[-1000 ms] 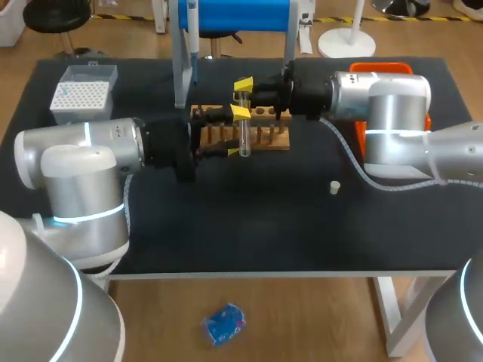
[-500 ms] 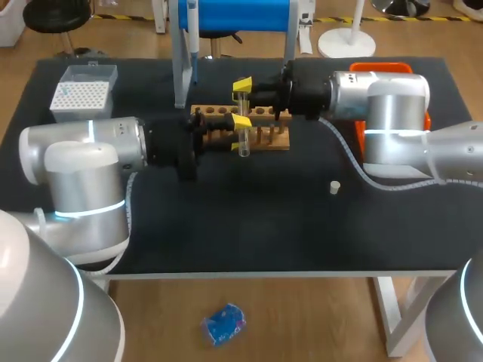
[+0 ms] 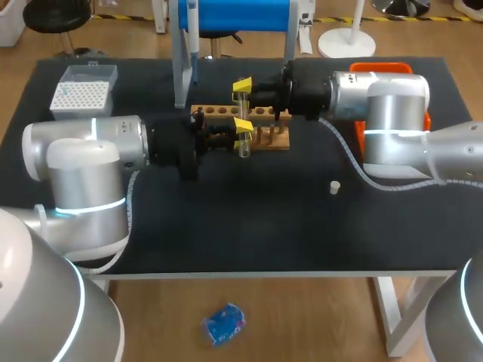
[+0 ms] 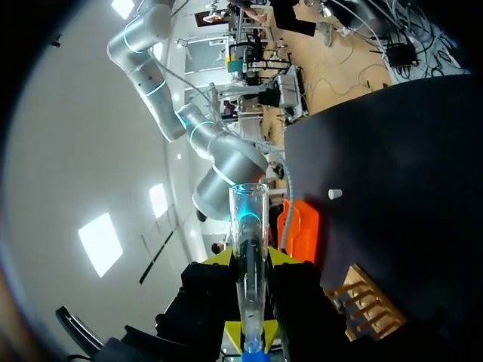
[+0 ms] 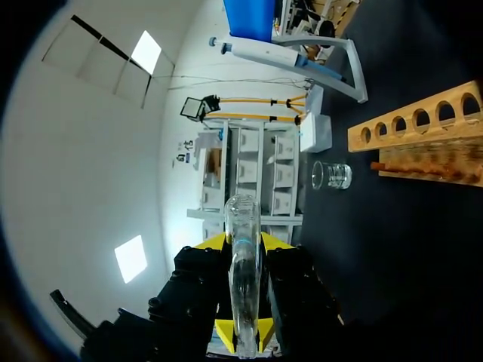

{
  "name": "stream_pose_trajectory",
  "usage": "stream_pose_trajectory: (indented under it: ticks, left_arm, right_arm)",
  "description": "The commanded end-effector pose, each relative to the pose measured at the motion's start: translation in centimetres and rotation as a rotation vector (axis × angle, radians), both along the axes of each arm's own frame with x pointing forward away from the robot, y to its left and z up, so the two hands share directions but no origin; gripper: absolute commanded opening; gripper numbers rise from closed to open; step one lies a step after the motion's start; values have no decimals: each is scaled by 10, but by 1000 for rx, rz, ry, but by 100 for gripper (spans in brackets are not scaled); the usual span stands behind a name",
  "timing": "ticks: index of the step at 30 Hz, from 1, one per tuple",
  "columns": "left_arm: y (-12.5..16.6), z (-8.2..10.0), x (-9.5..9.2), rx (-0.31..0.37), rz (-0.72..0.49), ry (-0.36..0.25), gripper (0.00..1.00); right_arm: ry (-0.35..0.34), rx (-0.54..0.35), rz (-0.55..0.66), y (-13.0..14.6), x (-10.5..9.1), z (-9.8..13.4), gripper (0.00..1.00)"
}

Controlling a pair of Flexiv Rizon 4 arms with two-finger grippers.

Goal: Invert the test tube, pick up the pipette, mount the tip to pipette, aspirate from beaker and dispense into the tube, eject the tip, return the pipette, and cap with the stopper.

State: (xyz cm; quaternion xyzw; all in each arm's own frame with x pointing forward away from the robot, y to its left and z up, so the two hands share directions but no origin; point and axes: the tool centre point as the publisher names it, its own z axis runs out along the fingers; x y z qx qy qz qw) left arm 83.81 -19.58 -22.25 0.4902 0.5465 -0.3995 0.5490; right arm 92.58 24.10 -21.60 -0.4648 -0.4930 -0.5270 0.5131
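A clear glass test tube (image 3: 244,145) hangs upright above the wooden rack (image 3: 266,137). Coming in from the right, my right gripper (image 3: 243,85) is shut on the tube's upper end. From the left, my left gripper (image 3: 243,125) is shut on the tube lower down. In the left wrist view the tube (image 4: 249,226) runs out between the yellow fingers (image 4: 277,258) of the left gripper (image 4: 249,260). The right wrist view shows the tube (image 5: 243,226) clamped in the right gripper (image 5: 243,245). The pipette (image 3: 192,30) hangs on the blue stand. A white stopper (image 3: 334,186) lies on the mat.
A tip box (image 3: 83,92) stands at the back left and an orange tray (image 3: 381,69) at the back right behind my right arm. The right wrist view shows a glass beaker (image 5: 332,175) beside the rack (image 5: 415,124). The front half of the black mat holds only the stopper.
My left gripper's fingers, wide apart a second ago, have come together on the tube. The right arm and the tube have stayed put.
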Motion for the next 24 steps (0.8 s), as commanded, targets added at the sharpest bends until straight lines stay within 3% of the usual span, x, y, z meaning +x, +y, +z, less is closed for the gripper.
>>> stream_pose_trajectory:
  ticks: [1, 2, 3, 4, 12, 15, 19, 24]
  left_arm:
    - [1, 0, 1, -5, -12, 14, 0]
    - [1, 0, 1, -5, -12, 14, 0]
    - [0, 0, 1, -6, -12, 16, 0]
    - [0, -1, 1, -8, -12, 21, 0]
    - [3, 5, 2, -36, 40, 74, 0]
    - [5, 9, 5, -51, 71, 98, 0]
    - [8, 15, 8, -64, 114, 143, 0]
    - [12, 21, 13, -101, 155, 259, 0]
  right_arm:
    - [0, -2, 0, 0, 0, 0, 0]
    - [0, -2, -1, 0, 0, 0, 34]
    - [-2, -3, -7, 0, 0, 0, 46]
    - [-2, -2, -9, 0, 0, 1, 100]
    - [-68, -22, -33, -9, 0, 8, 100]
    - [-123, -42, -45, -18, 0, 11, 100]
    - [-220, -58, -59, -32, 0, 15, 100]
    - [-393, -66, -66, -52, 2, 20, 100]
